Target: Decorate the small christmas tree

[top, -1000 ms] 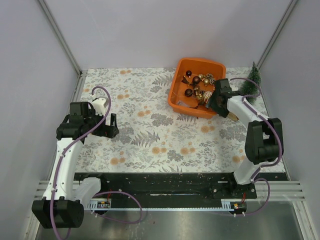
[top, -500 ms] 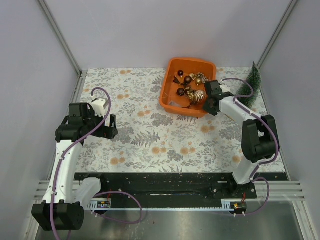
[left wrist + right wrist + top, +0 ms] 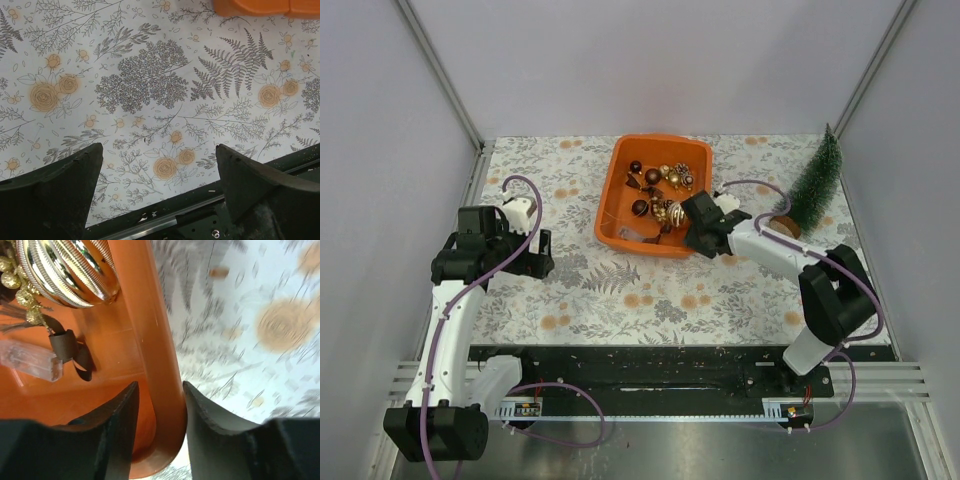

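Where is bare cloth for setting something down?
Bare cloth lies between the left hand and the orange tub, and along the near edge. Crowded on the right: the right hand grips the tub's rim, the small christmas tree beyond.

The table [image 3: 620, 300], covered in a fern-and-flower print, carries an orange tub [image 3: 608, 205] at the far middle. The small christmas tree [image 3: 816, 185] stands upright near the far right corner, apart from the tub.
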Controlling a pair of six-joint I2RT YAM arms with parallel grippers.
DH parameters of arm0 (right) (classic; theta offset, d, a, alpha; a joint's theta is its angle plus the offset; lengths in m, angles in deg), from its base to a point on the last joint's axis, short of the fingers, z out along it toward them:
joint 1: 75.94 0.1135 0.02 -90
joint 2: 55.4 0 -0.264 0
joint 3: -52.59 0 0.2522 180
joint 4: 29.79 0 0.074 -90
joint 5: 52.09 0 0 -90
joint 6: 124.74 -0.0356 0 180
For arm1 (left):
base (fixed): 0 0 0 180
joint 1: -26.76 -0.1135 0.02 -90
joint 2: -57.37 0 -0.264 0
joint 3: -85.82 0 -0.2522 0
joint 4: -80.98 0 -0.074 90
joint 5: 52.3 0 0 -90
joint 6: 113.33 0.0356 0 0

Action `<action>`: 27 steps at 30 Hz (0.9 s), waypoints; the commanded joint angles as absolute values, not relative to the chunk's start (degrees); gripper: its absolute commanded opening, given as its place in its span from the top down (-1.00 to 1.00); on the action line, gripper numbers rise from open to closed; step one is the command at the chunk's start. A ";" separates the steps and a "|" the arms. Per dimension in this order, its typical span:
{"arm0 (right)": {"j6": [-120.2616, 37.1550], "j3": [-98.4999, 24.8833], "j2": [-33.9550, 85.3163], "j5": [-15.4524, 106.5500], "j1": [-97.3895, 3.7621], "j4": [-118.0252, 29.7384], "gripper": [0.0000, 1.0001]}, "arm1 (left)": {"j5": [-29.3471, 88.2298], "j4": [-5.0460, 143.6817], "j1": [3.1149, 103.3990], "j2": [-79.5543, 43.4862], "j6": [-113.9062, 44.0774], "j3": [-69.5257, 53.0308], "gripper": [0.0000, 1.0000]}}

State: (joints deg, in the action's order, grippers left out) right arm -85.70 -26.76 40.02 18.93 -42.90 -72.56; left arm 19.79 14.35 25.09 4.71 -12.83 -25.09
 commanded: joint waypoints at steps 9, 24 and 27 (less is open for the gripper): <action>-102.86 -23.30 36.79 17.52 -27.60 -78.34 -0.41 | 24.52 4.21 24.91 3.84 -11.56 -11.52 -0.98; -94.25 -26.22 21.87 8.72 -31.63 -87.05 -0.83 | 26.63 1.56 24.91 6.22 -10.24 -11.78 -0.98; -91.88 -24.46 19.49 10.48 -36.11 -87.14 -0.86 | 26.89 0.86 24.91 7.18 -9.27 -11.86 -0.98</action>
